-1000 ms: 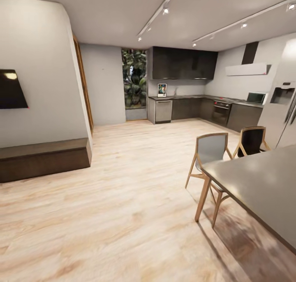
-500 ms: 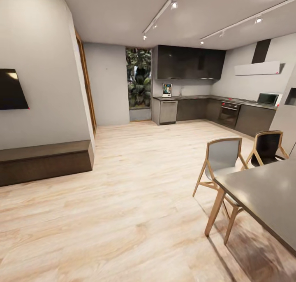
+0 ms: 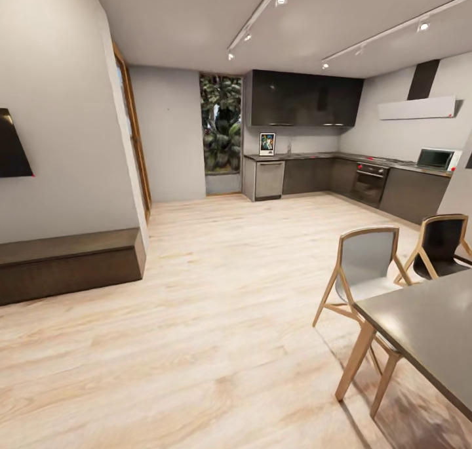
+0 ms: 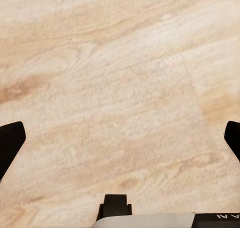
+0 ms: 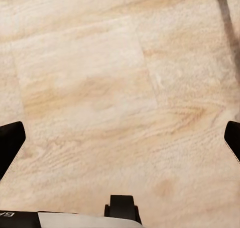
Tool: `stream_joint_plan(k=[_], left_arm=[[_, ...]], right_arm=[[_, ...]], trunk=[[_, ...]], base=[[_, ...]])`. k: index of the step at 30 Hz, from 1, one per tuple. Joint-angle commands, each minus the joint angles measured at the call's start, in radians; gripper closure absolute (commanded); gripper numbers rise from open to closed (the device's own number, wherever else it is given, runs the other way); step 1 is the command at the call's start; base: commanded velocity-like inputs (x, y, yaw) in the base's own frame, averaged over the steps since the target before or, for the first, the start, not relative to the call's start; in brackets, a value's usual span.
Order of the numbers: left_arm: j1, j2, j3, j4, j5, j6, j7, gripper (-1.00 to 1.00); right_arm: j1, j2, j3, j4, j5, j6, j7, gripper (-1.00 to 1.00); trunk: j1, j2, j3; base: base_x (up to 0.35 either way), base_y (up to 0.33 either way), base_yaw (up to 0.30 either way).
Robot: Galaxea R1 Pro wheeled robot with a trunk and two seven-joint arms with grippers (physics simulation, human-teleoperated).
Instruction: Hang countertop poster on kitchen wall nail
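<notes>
The poster stands upright far across the room, a small white-bordered picture leaning against the wall on the left end of the kitchen countertop. A tiny dark dot, possibly a wall nail, marks the pale wall left of the window. In the left wrist view my left gripper is open over bare wooden floor, its black fingertips wide apart and empty. The right gripper is likewise open above the floor with nothing between its fingertips.
A dark dining table fills the lower right, with two wooden chairs at its far side. A low dark bench runs along the left wall under a black screen. Wide wooden floor leads to the kitchen.
The whole head view has shifted: the camera moved, so the kitchen sits slightly larger and further right, and the table and chairs have slid toward the lower right.
</notes>
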Motion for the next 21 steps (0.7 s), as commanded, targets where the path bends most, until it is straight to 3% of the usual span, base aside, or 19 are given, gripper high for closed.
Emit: stream_joint_plan(k=[1, 21], left_arm=[[0.0, 0.0, 0.001, -0.001, -0.001, -0.002, 0.0, -1.0], [0.0, 0.002, 0.001, -0.001, -0.001, -0.002, 0.0, -1.0]], right_arm=[[-0.001, 0.0, 0.0, 0.001, 0.004, -0.003, 0.0, -1.0], [-0.001, 0.0, 0.0, 0.001, 0.004, -0.003, -0.001, -1.0]], trunk=[[0.001, 0.0, -0.001], [0.001, 0.0, -0.001]], base=[[0.339, 0.0, 0.0], [0.339, 0.0, 0.0]])
